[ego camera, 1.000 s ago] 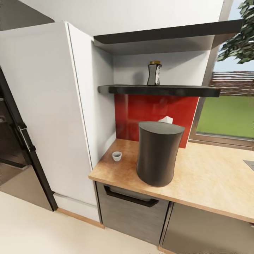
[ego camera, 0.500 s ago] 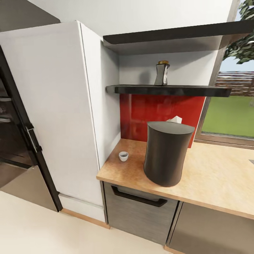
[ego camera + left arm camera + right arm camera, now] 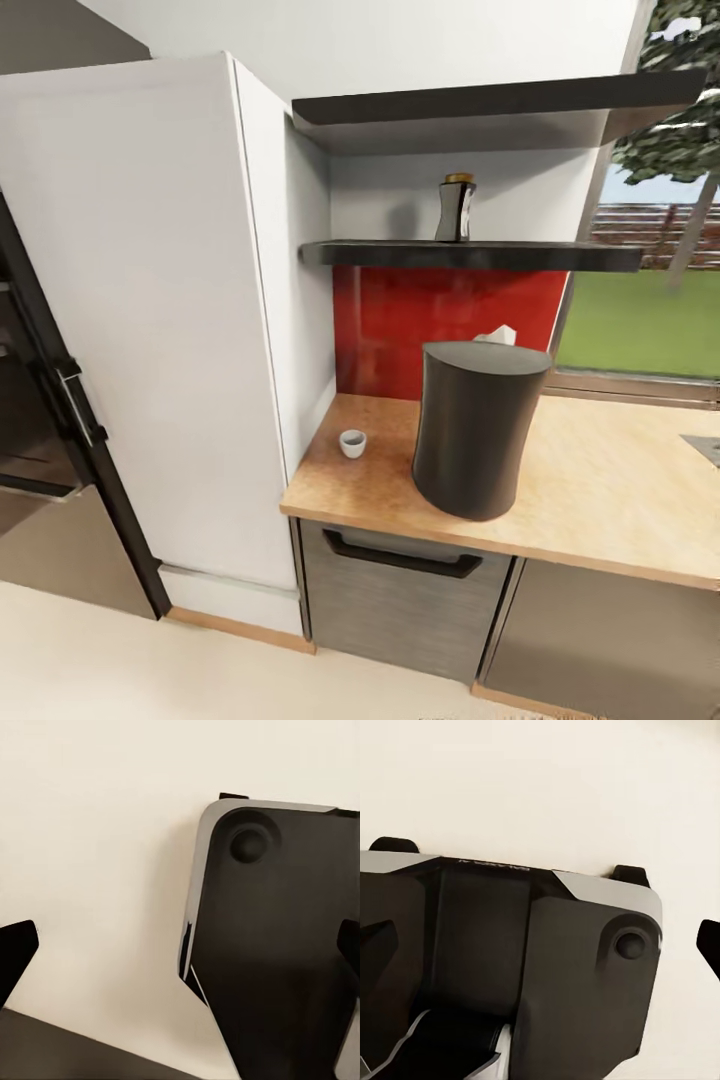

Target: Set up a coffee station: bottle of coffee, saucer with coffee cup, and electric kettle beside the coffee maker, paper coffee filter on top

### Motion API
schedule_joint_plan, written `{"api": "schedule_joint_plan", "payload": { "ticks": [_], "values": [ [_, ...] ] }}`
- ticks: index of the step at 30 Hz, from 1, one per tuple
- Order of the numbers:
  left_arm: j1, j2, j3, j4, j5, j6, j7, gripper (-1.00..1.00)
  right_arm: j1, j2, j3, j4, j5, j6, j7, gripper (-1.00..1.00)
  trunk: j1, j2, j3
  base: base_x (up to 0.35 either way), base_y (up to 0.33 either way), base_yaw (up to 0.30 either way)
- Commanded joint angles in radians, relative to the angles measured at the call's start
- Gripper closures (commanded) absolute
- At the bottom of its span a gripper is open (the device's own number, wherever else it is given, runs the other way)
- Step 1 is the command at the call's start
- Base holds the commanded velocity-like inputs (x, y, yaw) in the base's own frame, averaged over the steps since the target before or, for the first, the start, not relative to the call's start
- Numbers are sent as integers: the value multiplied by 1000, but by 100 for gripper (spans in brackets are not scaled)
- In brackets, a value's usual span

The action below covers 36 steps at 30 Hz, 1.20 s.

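Both wrist cameras look down at pale floor and the robot's own dark base. The left gripper (image 3: 180, 952) has its dark fingertips at opposite edges of the picture, spread wide with nothing between them; the right gripper (image 3: 544, 945) is likewise spread wide and empty, presumably hanging low because the robot is travelling. From the head camera, the bottle of coffee (image 3: 455, 208) stands upright on the dark kitchen shelf (image 3: 470, 256), above a red backsplash (image 3: 440, 320). Below, on the wooden countertop (image 3: 600, 490), the tall dark coffee maker (image 3: 477, 430) sits near the front edge, with something white peeking behind its top, too hidden to name. A small white coffee cup (image 3: 352, 443) stands well apart, near the tall white cabinet (image 3: 150, 330).
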Motion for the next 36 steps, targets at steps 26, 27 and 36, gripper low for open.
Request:
{"api": "schedule_joint_plan", "payload": {
  "ticks": [26,27,36],
  "values": [
    [0,2,3,-2,3,-2,-1,-100,-1,0,8,-3,-9,4,0,-100,1,-2,-1,0,126,-264],
    [0,1,3,-2,2,-2,-1,-100,-1,0,8,-3,-9,4,0,-100,1,-2,-1,0,0,-257],
    [-2,5,-1,-6,-9,-2,-5,-100,-1,-1,6,-4,-8,4,-2,-100,1,-2,-1,0,0,-71]
  ]
}}
